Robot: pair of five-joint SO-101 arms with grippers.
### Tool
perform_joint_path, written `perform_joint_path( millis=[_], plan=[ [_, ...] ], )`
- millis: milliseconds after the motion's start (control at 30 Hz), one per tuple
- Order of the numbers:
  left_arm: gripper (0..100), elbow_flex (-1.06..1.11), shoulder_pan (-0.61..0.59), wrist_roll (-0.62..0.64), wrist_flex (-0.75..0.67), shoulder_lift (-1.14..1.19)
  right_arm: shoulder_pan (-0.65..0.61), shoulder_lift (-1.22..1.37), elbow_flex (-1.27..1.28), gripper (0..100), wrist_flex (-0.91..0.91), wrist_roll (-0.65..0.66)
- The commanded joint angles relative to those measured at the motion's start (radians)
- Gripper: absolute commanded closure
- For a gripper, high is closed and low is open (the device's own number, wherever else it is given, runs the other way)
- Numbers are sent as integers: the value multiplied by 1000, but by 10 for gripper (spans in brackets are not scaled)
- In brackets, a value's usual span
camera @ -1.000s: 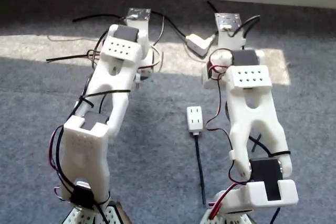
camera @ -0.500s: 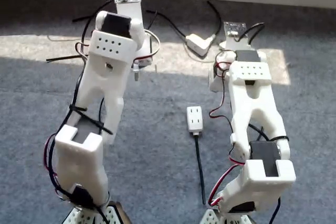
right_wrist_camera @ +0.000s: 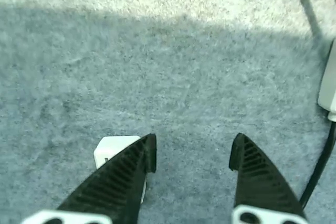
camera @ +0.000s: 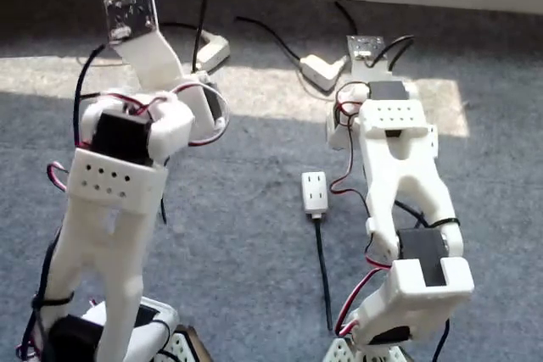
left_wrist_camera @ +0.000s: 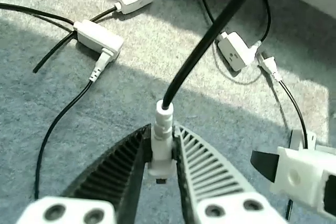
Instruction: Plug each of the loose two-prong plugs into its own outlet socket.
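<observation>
Raised since before, left hand clamps plug, prongs hidden; right hand gapes empty.

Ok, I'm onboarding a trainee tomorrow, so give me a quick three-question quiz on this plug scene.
1. True or false: the left gripper is shut on a white plug.
2. The right gripper is: A) open above the carpet, B) shut and empty, C) holding a second plug.
3. What colour is the held plug's cord?
Key: 1 true; 2 A; 3 black.
</observation>
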Motion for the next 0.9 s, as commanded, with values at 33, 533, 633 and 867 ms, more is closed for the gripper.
perform_joint_path(
  millis=[33, 533, 633, 867],
  plan=[
    [995, 595, -2, 230, -647, -259, -27, -18, -48, 827, 12, 3],
    [994, 1307, 232, 486, -1548, -702, -73, -41, -64, 972, 10, 2],
    [994, 1348, 295, 486, -1645, -704, -67, -125, -67, 988, 12, -86],
    [994, 1351, 300, 522, -1663, -707, -77, -364, 58, 992, 24, -190]
  ],
)
